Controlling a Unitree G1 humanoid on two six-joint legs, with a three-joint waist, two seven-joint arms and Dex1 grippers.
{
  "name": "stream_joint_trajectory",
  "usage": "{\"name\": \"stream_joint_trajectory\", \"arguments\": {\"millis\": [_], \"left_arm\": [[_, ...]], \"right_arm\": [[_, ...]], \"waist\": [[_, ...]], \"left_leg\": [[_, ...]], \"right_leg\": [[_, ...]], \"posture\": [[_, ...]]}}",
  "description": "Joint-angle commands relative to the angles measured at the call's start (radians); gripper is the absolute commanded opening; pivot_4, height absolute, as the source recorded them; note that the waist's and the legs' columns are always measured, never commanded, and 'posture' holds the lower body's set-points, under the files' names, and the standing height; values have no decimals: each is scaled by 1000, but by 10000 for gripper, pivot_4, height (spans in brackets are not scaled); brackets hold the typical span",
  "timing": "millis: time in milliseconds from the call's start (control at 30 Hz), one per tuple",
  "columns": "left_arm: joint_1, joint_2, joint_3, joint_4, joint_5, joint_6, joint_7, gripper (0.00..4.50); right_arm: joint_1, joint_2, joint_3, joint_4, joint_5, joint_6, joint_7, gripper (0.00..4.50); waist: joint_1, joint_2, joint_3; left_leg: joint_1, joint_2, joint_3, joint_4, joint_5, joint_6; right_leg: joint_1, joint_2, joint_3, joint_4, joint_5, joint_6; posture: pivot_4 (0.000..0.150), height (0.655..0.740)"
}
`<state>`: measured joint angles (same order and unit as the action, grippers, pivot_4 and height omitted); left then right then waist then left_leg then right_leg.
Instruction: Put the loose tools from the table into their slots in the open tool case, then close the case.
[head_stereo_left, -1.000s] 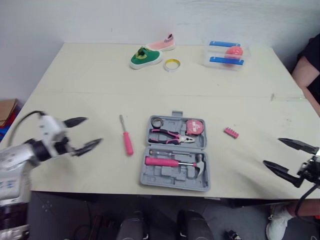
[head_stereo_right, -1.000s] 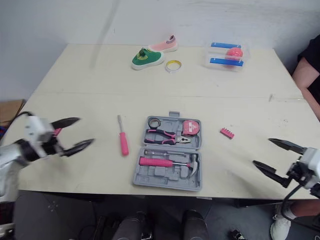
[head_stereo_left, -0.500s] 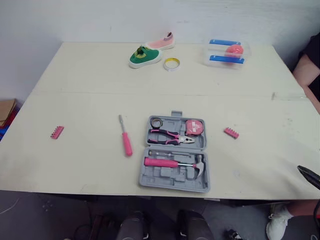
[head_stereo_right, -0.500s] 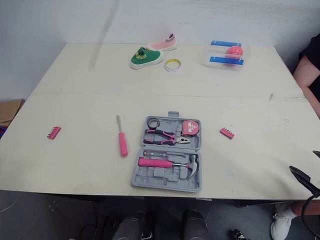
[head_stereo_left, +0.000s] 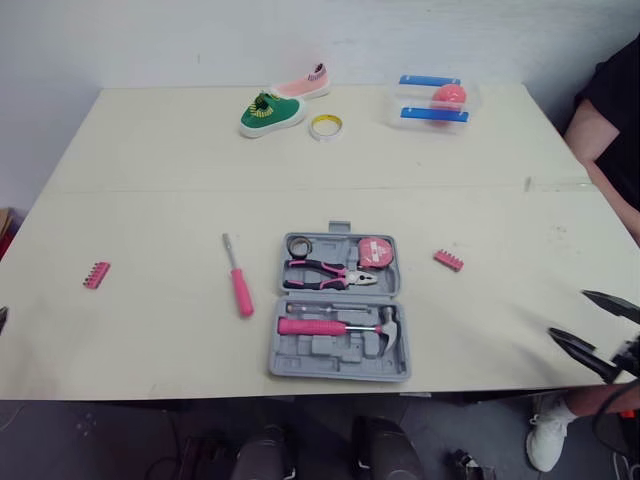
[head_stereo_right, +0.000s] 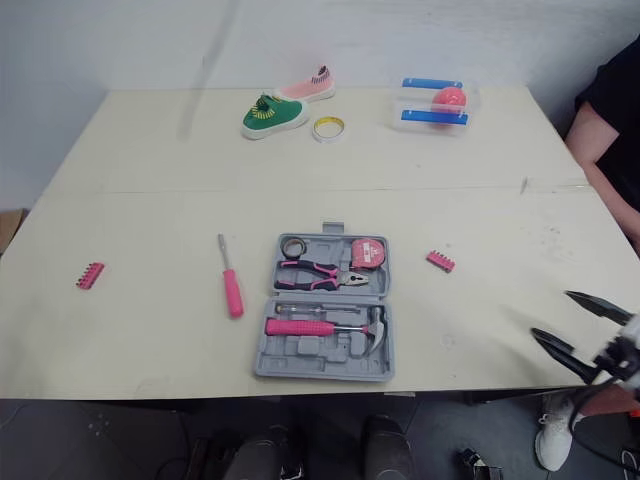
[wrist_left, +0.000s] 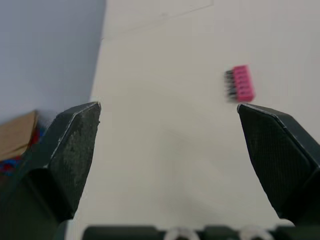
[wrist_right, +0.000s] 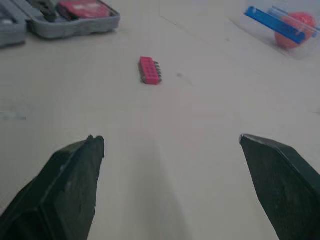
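On table (head_stereo_left: 150, 210): screwdriver (head_stereo_left: 237, 288), left bit strip (head_stereo_left: 96, 274) and right bit strip (head_stereo_left: 448, 260) lie outside case (head_stereo_left: 330, 348). Wide open, empty: left gripper (wrist_left: 170, 112), right gripper (wrist_right: 172, 142). Risk: strips skid under off-centre pinch.

Open tool case (head_stereo_left: 335, 368) sits near centre of the table (head_stereo_left: 150, 150). The screwdriver (head_stereo_left: 238, 290) lies just left of it, not touching.

Left bit holder (head_stereo_left: 96, 274) lies towards the left edge, well apart, bare surface all round.

Right bit holder (head_stereo_left: 448, 260) lies right of the case, with a gap between.

Right gripper (head_stereo_left: 568, 313), fingers spread, is at the near right edge, with bare table from it to that holder.

Far edge is crowded: shoes (head_stereo_left: 262, 112), tape roll (head_stereo_left: 324, 125), clear box (head_stereo_left: 430, 103).

Person's arm (head_stereo_left: 595, 135) is at the far right edge.
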<state>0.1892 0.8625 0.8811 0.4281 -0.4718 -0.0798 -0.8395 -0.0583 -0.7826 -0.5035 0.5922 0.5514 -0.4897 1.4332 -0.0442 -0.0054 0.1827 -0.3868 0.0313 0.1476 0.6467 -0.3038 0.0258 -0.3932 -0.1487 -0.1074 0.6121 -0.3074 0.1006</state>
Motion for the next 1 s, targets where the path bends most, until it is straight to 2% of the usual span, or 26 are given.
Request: {"name": "stream_joint_trajectory", "arguments": {"millis": [33, 167, 267, 467, 667, 800, 1000], "left_arm": [[42, -33, 6, -180, -43, 96, 48, 44196], [33, -92, -23, -307, -85, 235, 118, 44196], [-2, -90, -102, -304, -109, 409, 137, 44196], [-169, -90, -235, -215, -25, 397, 182, 44196], [-310, -90, -332, -141, 37, 438, 241, 44196], [-418, -81, -389, -16, 107, 403, 287, 44196], [-529, -79, -458, 163, 169, 348, 274, 44196]], "right_arm": [[4, 35, 25, -204, 61, 80, -40, 45000], [20, 83, 85, -396, 91, 179, -80, 45000], [14, 139, 148, -528, 113, 245, -127, 45000], [28, 192, 230, -625, 85, 273, -145, 45000], [37, 191, 239, -662, 69, 286, -174, 45000], [42, 193, 241, -684, 68, 287, -192, 45000], [45, 196, 234, -663, 64, 268, -191, 45000]], "waist": [[3, 0, 0], [14, 0, 0], [17, 0, 0], [29, -2, -1], [37, -3, -2], [37, -3, -2], [40, -4, -2]], "left_leg": [[0, 0, 0, 0, 0, 0], [0, 0, 0, 0, 0, 0], [0, 0, 0, 1, 1, 0], [0, -1, 0, 2, 3, 1], [0, -1, 0, 2, 3, 0], [0, -1, 1, 2, 4, 0], [0, -1, 2, 4, 6, 4]], "right_leg": [[0, 0, 0, 0, 0, 0], [0, 0, 0, 1, 0, 0], [0, 0, 0, 3, 0, 0], [0, 0, 0, 6, 0, 0], [-1, 1, 0, 6, 0, 0], [-1, 2, -3, 8, 0, 0], [-1, 1, -9, 8, 0, 0]], "posture": [[1500, 7400], [1500, 7400], [1500, 7400], [1500, 7400], [1500, 7400], [1500, 7400], [1500, 7400]]}}
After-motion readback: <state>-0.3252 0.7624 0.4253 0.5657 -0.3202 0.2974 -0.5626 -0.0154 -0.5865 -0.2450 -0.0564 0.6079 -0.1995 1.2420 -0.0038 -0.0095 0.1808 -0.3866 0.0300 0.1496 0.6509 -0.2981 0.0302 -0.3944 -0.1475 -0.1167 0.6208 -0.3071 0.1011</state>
